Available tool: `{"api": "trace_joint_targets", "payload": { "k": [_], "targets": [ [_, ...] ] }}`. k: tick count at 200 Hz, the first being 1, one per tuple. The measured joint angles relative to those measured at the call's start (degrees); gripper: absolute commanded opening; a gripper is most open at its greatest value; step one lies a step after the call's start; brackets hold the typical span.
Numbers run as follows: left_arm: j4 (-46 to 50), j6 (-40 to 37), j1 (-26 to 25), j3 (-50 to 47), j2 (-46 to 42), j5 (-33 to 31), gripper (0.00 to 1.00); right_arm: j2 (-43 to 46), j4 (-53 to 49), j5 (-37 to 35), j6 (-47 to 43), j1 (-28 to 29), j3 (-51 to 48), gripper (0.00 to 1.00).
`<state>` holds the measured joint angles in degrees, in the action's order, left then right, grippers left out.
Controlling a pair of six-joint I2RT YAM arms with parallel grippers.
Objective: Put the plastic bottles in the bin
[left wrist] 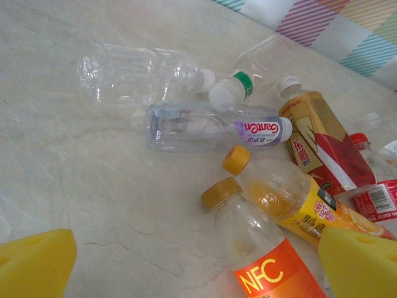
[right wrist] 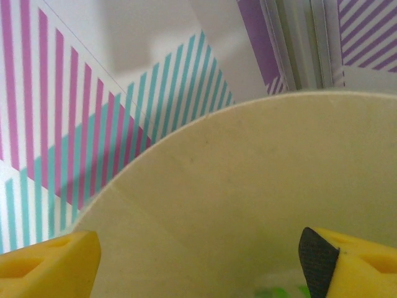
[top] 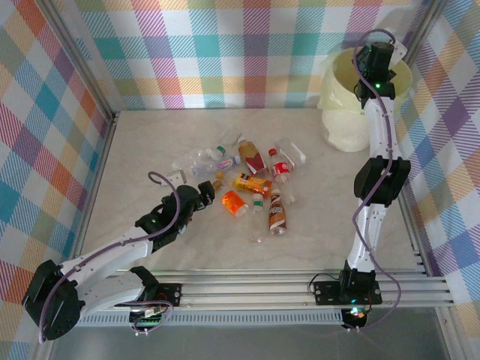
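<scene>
Clear and orange plastic bottles (top: 247, 176), capped white, red and green, are seen scattered mid-table, well apart from the cream round bin (top: 341, 131) at the far right. The left gripper (top: 205, 195) is spread beside them; the right gripper (right wrist: 195, 257) is spread, empty, over the bin.

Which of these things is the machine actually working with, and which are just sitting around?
Part of the job:
- plastic bottles, heaped mid-table
- cream bin, far right corner

Just there:
- table
- checked walls
- metal rails along the near edge
</scene>
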<state>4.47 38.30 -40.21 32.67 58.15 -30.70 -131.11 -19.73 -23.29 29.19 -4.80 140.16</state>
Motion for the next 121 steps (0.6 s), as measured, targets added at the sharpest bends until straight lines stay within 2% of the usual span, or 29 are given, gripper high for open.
{"api": "trace_joint_targets", "payload": {
  "k": [32, 46, 80, 121],
  "targets": [
    [0.0, 1.0, 0.1, 0.0, 0.8, 0.7, 1.0, 3.5, -0.1, 1.5, -2.4, 0.0, -6.0, 0.92],
    [0.4, 1.6, 0.2, 0.2, 1.3, 1.2, 1.0, 6.1, 0.2, 2.4, -3.5, 0.0, -9.2, 1.0],
    [2.4, 3.5, 0.3, 1.4, 4.0, 3.1, 1.0, 14.6, 1.6, 6.1, -7.0, 0.3, -18.0, 1.0],
    [3.2, 5.3, 0.3, 3.7, 8.0, 6.3, 1.0, 30.1, 6.2, 12.7, -10.5, 1.4, -35.8, 1.0]
  ]
}}
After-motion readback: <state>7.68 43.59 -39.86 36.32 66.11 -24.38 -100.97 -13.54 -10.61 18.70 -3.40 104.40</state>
